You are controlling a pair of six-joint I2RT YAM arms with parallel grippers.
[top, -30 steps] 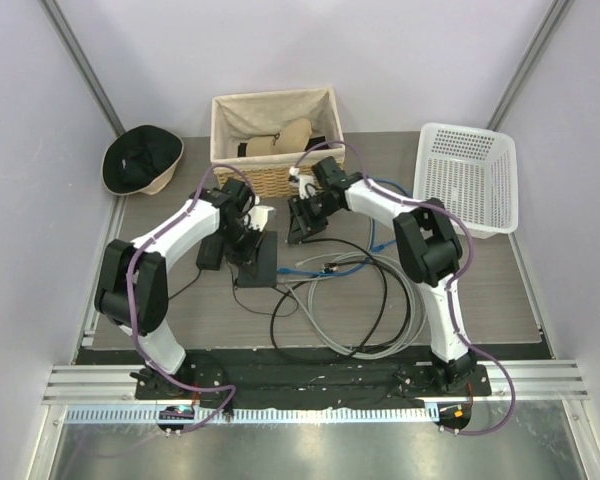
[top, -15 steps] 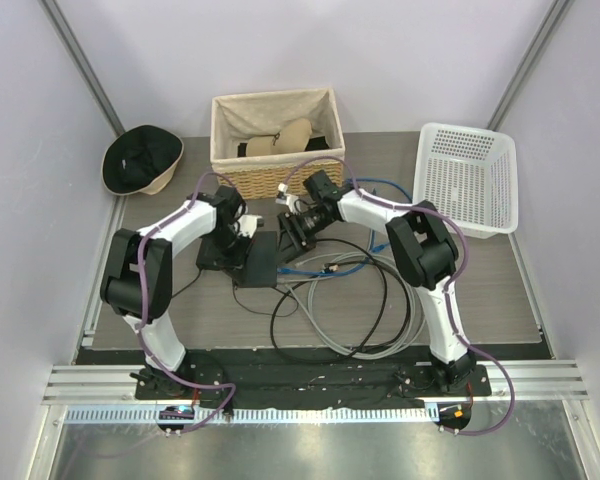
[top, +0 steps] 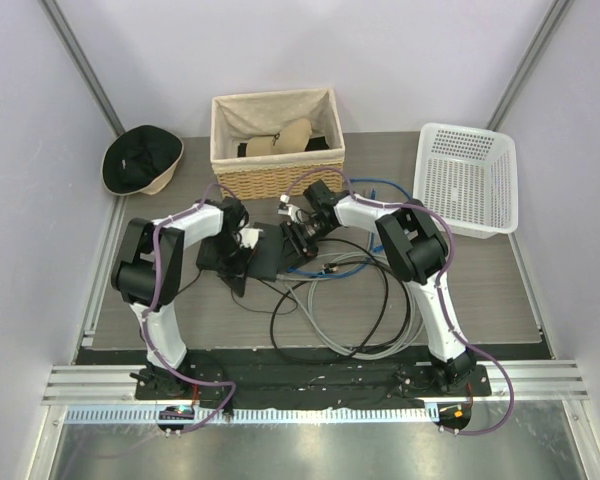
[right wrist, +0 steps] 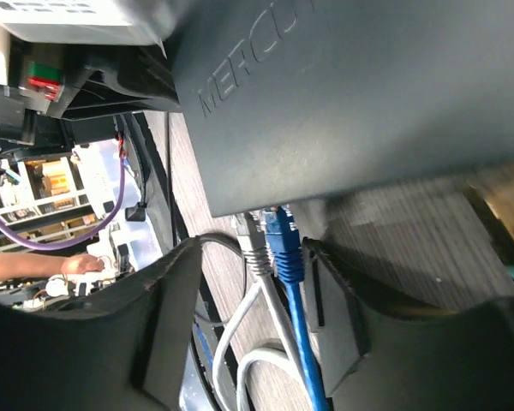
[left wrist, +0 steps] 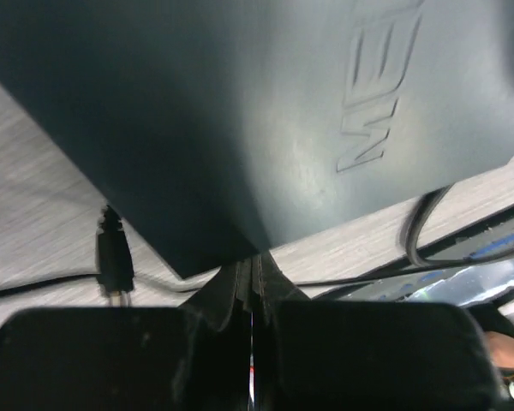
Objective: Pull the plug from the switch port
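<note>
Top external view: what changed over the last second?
The right gripper came down to the black switch; its open jaws now flank the blue plug and grey plug, gripping neither. The left gripper, shut, settled at the switch's edge. Cable coil and hat unchanged.

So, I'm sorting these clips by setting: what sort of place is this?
Probably a robot lab test cell: two arms bolted to a metal rail, plain panel walls boxing in the table, and staged props like a wicker basket, a white plastic basket and a hat.

Pale lilac walls (top: 400, 50) and slanted metal posts (top: 80, 62) enclose a grey wood-grain table (top: 500, 290), with an aluminium rail (top: 540, 378) along its near edge.
</note>
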